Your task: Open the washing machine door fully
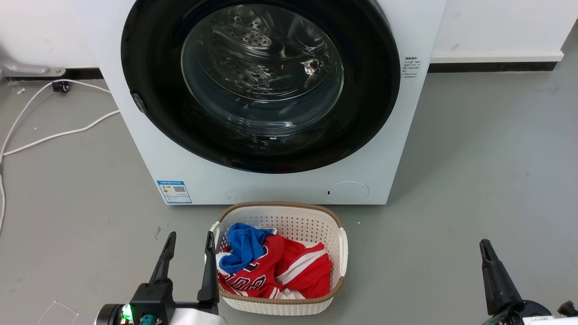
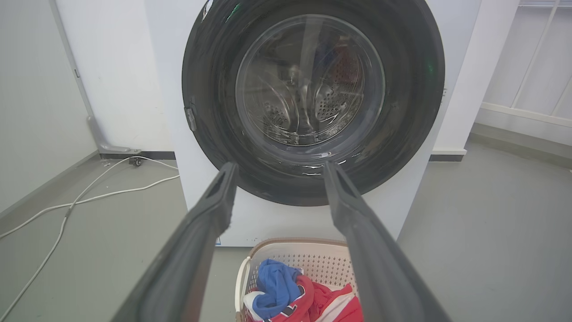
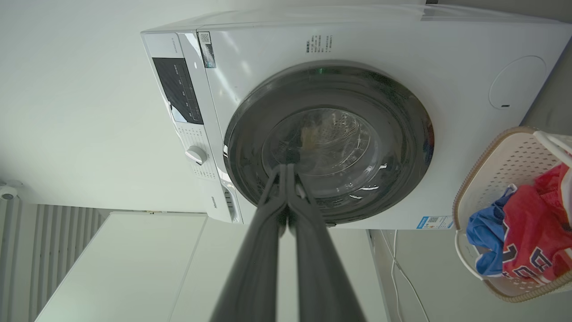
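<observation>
Where grey floor meets white wall, the closed washing machine door stands well beyond the left gripper, which gapes empty. Right gripper is pinched together, empty.

— What sits on the grey floor?
— A white perforated basket with a brown woven rim. A red jersey with white trim lies in it, with a blue garment bunched on its left part.
— Anything else?
— A white cable curves across the floor, well to the basket's left.
</observation>
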Tool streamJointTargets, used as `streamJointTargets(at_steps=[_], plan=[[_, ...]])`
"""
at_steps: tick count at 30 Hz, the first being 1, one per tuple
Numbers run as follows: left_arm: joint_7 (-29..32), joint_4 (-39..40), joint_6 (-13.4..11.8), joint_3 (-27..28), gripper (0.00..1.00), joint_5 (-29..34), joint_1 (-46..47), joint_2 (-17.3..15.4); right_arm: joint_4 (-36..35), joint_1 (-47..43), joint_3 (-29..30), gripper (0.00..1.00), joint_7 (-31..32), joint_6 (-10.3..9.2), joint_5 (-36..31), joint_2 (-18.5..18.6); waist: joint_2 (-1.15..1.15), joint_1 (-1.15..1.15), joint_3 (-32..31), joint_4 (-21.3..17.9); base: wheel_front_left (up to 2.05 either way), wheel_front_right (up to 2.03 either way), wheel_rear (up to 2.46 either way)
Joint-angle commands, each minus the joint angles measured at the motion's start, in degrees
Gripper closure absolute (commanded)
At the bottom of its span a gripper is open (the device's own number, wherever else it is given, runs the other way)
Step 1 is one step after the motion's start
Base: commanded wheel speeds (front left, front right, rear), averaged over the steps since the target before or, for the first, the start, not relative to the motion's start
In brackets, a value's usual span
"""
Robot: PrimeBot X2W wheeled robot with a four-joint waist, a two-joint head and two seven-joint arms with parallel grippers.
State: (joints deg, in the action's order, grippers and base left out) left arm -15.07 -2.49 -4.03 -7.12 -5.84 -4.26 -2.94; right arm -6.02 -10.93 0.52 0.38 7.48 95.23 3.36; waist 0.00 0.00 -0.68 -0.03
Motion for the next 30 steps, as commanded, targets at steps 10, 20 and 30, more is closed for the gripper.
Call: streamJointTargets(at_steps=[10,20,30], plan=[[-0.2,0.5,0.0,0.2,0.00,0.4,0.4,0.1,1.2,0.9,0.4,1.00,0.4,0.02,-0.4,-0.5,0.00,0.00,0.9,0.0,0.00,0.00,0.00],[-0.2,1.9,-0.1,0.2,0.00,1.2,3.9,0.1,7.5,13.4,8.8,1.00,4.2,0.02,1.6,1.3,0.00,0.00,6.5,0.6,0.00,0.00,0.00],[-0.2,3.8,1.0,0.7,0.00,2.4,9.8,0.1,14.2,30.9,14.2,1.00,10.8,0.02,2.7,6.2,0.00,0.00,15.5,2.0,0.00,0.00,0.00]])
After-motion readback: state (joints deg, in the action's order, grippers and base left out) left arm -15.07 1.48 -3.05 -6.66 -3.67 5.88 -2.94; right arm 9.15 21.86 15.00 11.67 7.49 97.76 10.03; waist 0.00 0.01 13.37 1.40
